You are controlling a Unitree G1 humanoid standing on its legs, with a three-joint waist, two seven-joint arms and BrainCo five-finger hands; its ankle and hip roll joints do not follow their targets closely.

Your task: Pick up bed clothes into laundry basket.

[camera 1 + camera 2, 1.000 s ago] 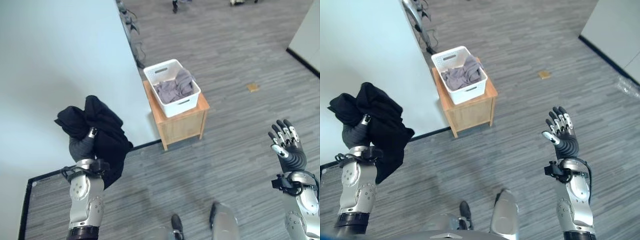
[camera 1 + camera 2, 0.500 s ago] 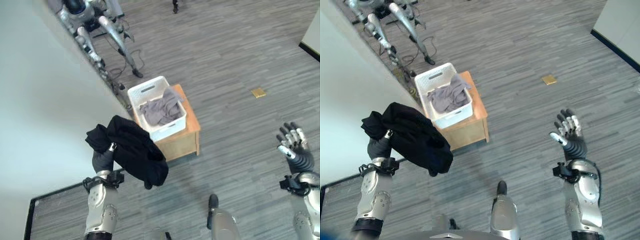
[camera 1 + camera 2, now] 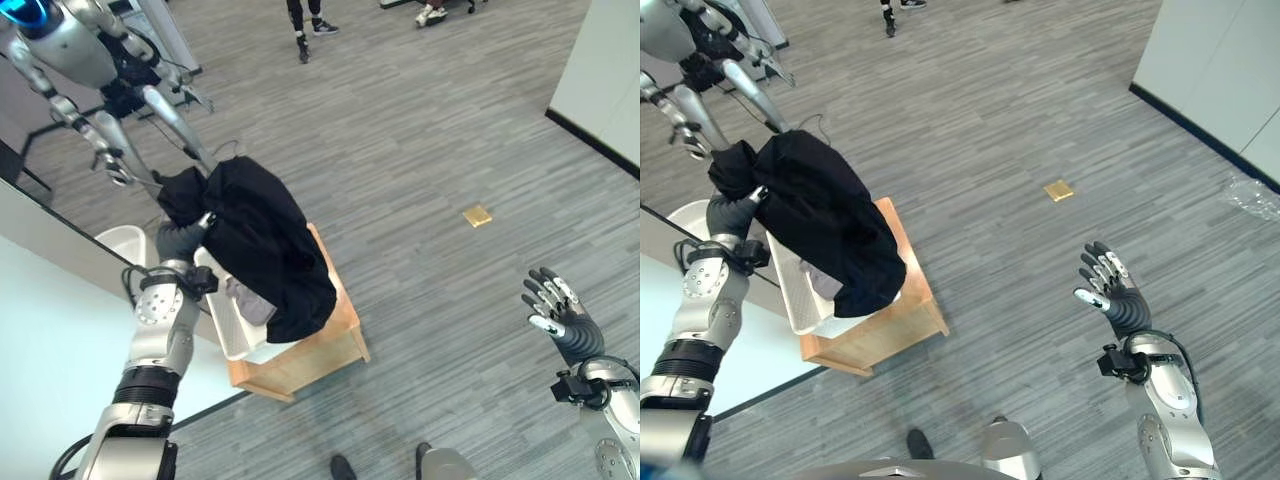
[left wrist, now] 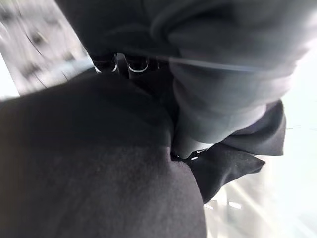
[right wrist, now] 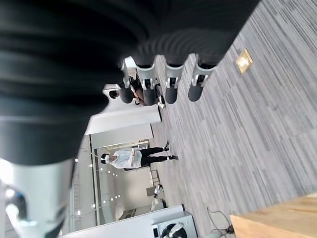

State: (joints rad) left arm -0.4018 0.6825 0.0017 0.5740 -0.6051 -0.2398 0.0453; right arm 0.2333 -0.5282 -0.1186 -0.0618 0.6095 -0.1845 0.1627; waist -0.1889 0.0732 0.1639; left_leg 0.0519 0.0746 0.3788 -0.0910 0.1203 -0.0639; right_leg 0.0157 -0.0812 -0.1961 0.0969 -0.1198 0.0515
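My left hand [image 3: 178, 238] has carried the black garment [image 3: 262, 245] from beside the wall to hang over the white laundry basket [image 3: 228, 324] on the wooden side table [image 3: 320, 350], fingers clenched in its bunched top, while my right hand [image 3: 1110, 298] is raised well apart with fingers spread, holding nothing.

A white basket [image 3: 232, 335] is carried on a small wooden table [image 3: 330, 345], which stands on a grey plank floor [image 3: 420, 150] beside a pale wall [image 3: 50, 350]. Grey clothes [image 3: 250, 305] are seen inside the basket. A small yellow square [image 3: 477, 215] lies on the floor, well apart from the table.
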